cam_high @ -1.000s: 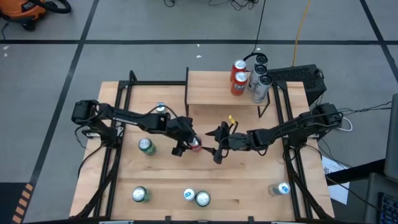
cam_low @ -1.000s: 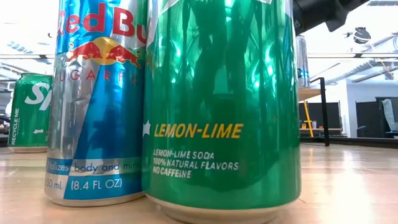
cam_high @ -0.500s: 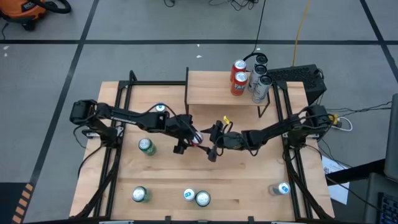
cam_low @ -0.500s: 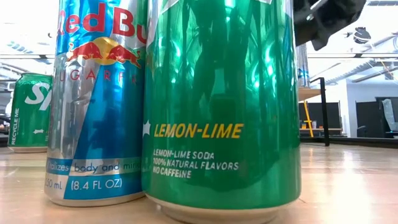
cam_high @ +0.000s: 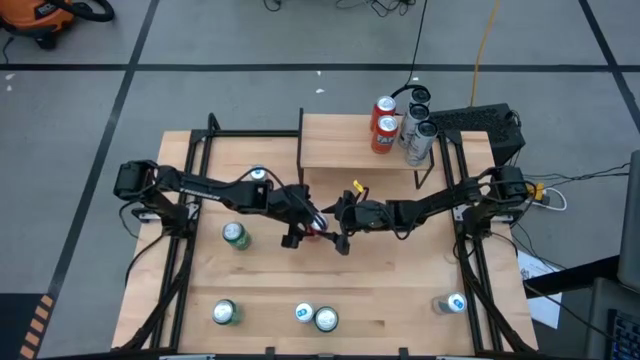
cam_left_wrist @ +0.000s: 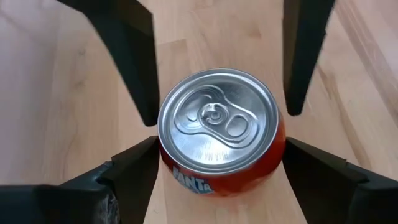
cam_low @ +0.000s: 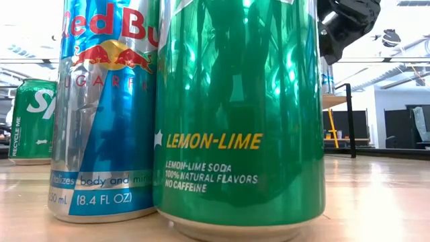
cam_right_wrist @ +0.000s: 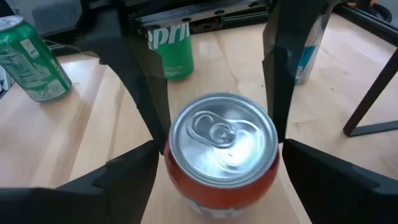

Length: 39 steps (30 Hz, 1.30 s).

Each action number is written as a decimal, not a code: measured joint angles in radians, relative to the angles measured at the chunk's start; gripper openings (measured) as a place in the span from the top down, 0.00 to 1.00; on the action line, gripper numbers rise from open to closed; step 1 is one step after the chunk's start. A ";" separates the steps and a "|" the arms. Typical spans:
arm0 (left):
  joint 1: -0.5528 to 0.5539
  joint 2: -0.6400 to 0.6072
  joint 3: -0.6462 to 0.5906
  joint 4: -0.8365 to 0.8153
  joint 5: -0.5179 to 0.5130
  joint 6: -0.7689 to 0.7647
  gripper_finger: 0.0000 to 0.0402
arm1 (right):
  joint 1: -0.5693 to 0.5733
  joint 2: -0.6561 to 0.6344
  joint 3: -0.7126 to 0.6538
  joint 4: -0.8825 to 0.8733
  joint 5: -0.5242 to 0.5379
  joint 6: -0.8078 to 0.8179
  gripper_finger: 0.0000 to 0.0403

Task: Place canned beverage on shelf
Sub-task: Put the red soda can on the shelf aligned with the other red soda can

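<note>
- Near the table's centre, a red can point(cam_high: 316, 230) is flanked by the left gripper point(cam_high: 303, 227) and the right gripper point(cam_high: 335, 228).
- Five cans point(cam_high: 400, 125) are grouped at the right end of the shelf point(cam_high: 345, 150).

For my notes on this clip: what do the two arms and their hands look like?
Both arms are slim, dark, jointed links mounted at the light-wood table's left and right edges. The left hand and right hand each end in two flat, black, tapering fingers. A small yellow tag sits near the right wrist. Cables trail beside the right arm's base. No logos are legible.
</note>
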<state>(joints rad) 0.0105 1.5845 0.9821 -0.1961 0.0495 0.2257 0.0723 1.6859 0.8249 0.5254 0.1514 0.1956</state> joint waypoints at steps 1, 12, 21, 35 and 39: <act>0.001 0.000 0.000 0.002 0.000 -0.005 0.21 | 0.000 0.000 0.000 0.001 0.000 0.000 0.19; 0.001 -0.002 0.001 -0.006 -0.066 -0.009 0.21 | -0.020 0.078 0.001 0.109 0.001 0.005 0.19; 0.000 -0.013 0.002 -0.064 -0.063 -0.006 0.21 | -0.028 0.122 0.036 0.112 -0.021 0.035 0.24; 0.002 -0.222 0.001 -0.185 -0.237 -0.082 0.21 | -0.027 -0.074 0.032 -0.156 0.007 0.053 0.32; 0.002 -0.275 0.000 -0.196 -0.247 -0.110 0.21 | -0.026 -0.244 0.034 -0.261 0.081 0.043 0.32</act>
<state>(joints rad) 0.0128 1.3097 0.9825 -0.3925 -0.1976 0.1161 0.0459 1.4420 0.8593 0.2645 0.2319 0.2390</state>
